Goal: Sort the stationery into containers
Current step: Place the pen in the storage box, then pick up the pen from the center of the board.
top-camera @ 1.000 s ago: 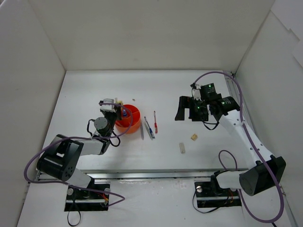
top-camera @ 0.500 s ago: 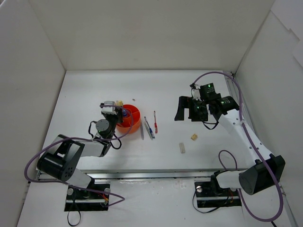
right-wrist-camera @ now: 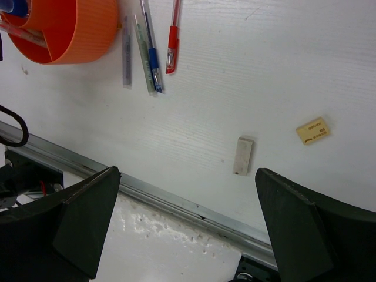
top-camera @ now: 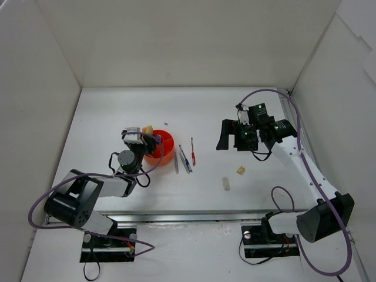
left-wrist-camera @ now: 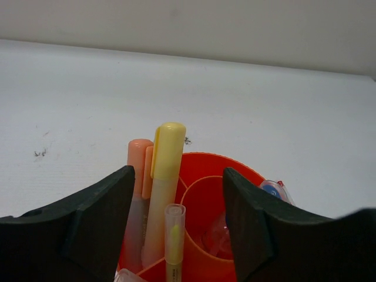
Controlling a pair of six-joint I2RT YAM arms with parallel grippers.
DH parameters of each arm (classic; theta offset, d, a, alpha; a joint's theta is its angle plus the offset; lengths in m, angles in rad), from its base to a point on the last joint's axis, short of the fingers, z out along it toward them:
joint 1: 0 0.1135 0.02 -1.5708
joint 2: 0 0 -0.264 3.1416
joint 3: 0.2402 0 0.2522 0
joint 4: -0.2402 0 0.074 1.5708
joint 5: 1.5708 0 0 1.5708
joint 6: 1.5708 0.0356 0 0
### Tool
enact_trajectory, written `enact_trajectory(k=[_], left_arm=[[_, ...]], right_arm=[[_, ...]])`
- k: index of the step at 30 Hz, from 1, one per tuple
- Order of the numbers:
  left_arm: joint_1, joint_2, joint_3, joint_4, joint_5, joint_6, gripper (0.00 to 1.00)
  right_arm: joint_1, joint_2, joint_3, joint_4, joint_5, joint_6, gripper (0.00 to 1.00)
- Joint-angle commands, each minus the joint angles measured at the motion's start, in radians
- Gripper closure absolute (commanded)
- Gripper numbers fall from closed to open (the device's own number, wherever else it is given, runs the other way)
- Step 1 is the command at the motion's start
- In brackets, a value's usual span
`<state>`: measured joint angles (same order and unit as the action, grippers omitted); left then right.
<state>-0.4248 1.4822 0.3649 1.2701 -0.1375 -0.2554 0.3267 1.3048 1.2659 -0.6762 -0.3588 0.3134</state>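
Note:
The orange-red divided bowl (top-camera: 163, 147) stands left of centre. In the left wrist view it (left-wrist-camera: 235, 170) holds an upright orange marker (left-wrist-camera: 138, 176), a yellow marker (left-wrist-camera: 164, 176), a clear-capped yellow marker (left-wrist-camera: 174, 235) and a blue-white item (left-wrist-camera: 273, 189). My left gripper (top-camera: 143, 136) is open over the bowl's near-left rim, empty. A grey pen (top-camera: 176, 163), a blue pen (top-camera: 185, 159) and a red pen (top-camera: 192, 150) lie right of the bowl. A grey eraser (top-camera: 226, 183) and a beige eraser (top-camera: 240, 170) lie further right. My right gripper (top-camera: 230, 136) is open and empty, held high.
White enclosure walls stand on the left, back and right. A metal rail (right-wrist-camera: 176, 202) runs along the table's near edge. The right wrist view shows the pens (right-wrist-camera: 151, 59), the grey eraser (right-wrist-camera: 243, 155) and the beige eraser (right-wrist-camera: 312, 130) below it.
My left gripper and wrist have drawn back slightly toward the near-left, away from the bowl. The right arm has not moved.

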Motion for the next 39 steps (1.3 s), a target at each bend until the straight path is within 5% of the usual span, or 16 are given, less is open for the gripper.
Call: enact_trajectory(k=[1,7,10,18,19,22,23,26,32,39], left_arm=[[-0.006,-0.057,0.005,0.408,-0.016,-0.042,0.42],[-0.006,-0.128,-0.014,0.408,0.012,-0.022,0.35],[-0.006,-0.189,-0.029,0.407,0.032,-0.007,0.01],[-0.006,-0.518,-0.161,0.31,0.019,-0.091,0.01],[-0.017,-0.566,-0.162,0.249,0.027,-0.105,0.01],[-0.026,-0.782,-0.004,-0.32,-0.014,-0.194,0.01],[-0.026,-0.834,0.065,-0.679,-0.031,-0.212,0.01],[-0.035,-0.836,0.287,-1.109,-0.076,-0.235,0.01],[-0.035,-0.898,0.307,-1.226,-0.024,-0.242,0.01],[-0.035,-0.944,0.276,-1.354,-0.128,-0.309,0.01]], right_arm=[[-0.006,-0.042,0.003,0.027,-0.014,0.003,0.02],[-0.006,-0.061,-0.003,0.027,-0.003,0.006,0.02],[0.015,-0.067,-0.01,0.027,0.084,0.013,0.02],[0.224,0.016,-0.007,0.038,0.386,0.018,0.02],[0.245,0.051,-0.008,0.052,0.432,0.023,0.02],[0.313,0.109,0.0,0.107,0.5,0.035,0.02],[0.324,0.138,0.0,0.127,0.514,0.039,0.02],[0.359,0.163,-0.006,0.229,0.518,0.053,0.02],[0.387,0.214,-0.028,0.365,0.471,0.078,0.02],[0.491,0.355,-0.028,0.509,0.335,0.082,0.02]])
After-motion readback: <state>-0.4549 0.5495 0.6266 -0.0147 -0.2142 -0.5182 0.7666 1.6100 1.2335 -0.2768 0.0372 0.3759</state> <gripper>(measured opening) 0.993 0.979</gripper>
